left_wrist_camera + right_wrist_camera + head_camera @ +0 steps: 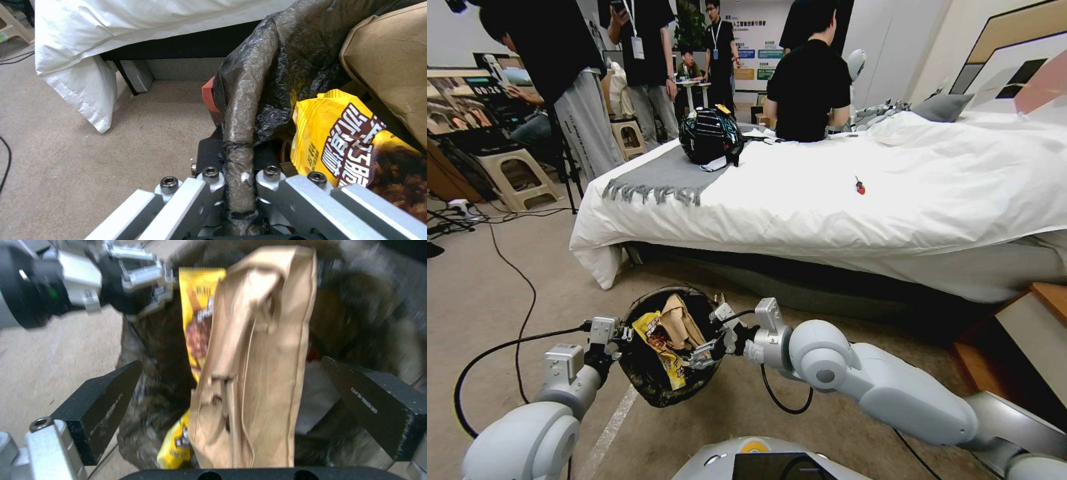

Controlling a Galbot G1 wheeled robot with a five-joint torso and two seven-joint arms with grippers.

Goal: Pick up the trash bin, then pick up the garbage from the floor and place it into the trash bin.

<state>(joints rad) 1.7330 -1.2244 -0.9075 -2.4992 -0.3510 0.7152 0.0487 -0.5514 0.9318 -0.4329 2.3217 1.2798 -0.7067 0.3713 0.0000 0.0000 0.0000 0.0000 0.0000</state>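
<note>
Left gripper [620, 333] was clamped on the bag-lined rim of the trash bin [650, 387], holding it above the carpet beside the bed [894, 200]. Right gripper [710, 343] sat over the bin mouth, jaws spread wide. Brown paper bag [253, 373] and yellow snack wrapper [351, 146] stood inside the bin.

Even indoor light, head view w/ fisheye edges, right wrist view motion-blurred.
</note>
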